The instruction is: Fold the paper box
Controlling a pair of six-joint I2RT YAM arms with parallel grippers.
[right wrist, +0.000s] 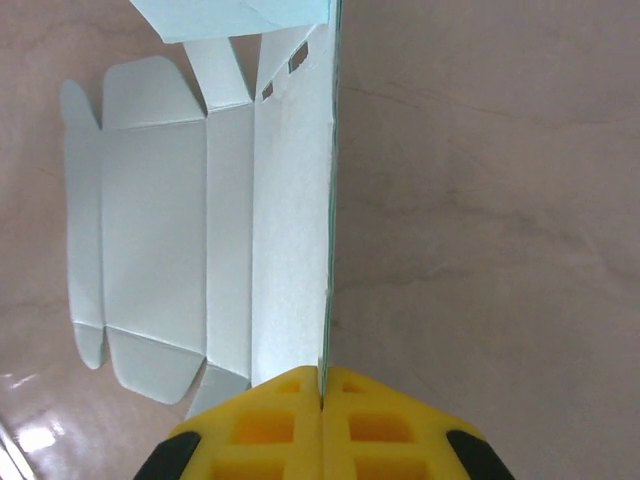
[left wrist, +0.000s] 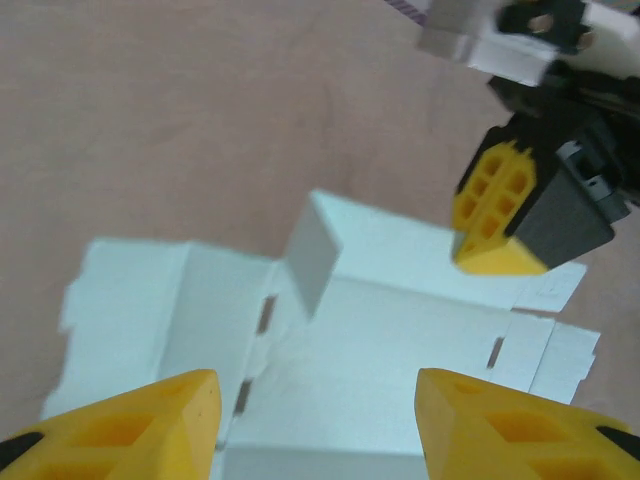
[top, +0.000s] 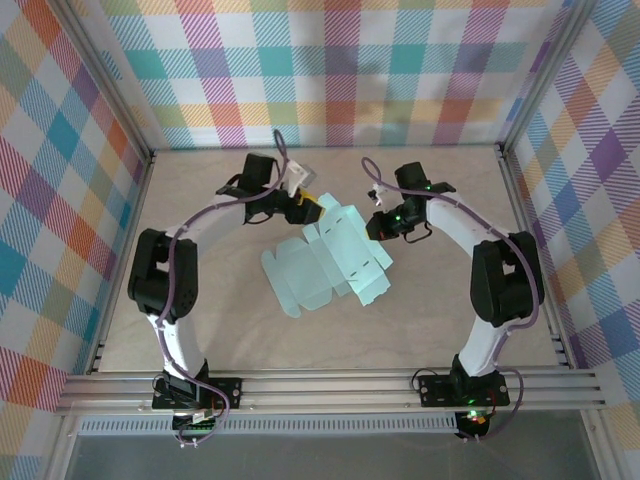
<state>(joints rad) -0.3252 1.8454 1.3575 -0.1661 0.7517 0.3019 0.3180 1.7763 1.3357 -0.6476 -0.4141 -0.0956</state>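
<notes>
The paper box (top: 325, 265) is a pale blue die-cut blank lying mostly flat mid-table, with one long panel raised. My right gripper (right wrist: 322, 392) is shut on the edge of that upright panel (right wrist: 295, 220); the other panels and rounded flaps (right wrist: 150, 230) lie flat to its left. In the top view the right gripper (top: 377, 228) sits about midway along the blank's right edge. My left gripper (left wrist: 315, 425) hovers open over the blank (left wrist: 380, 350), nothing between its yellow fingers (left wrist: 150, 420). A small flap (left wrist: 312, 262) stands up ahead of it. The right gripper's yellow fingers (left wrist: 495, 215) show at the blank's right edge. In the top view the left gripper (top: 312, 205) is at the blank's far edge.
The beige table (top: 200, 330) is walled by plaid panels (top: 330, 70) on three sides. Aluminium rails (top: 330, 385) run along the near edge by the arm bases. Bare tabletop lies to the right of the raised panel (right wrist: 480, 200).
</notes>
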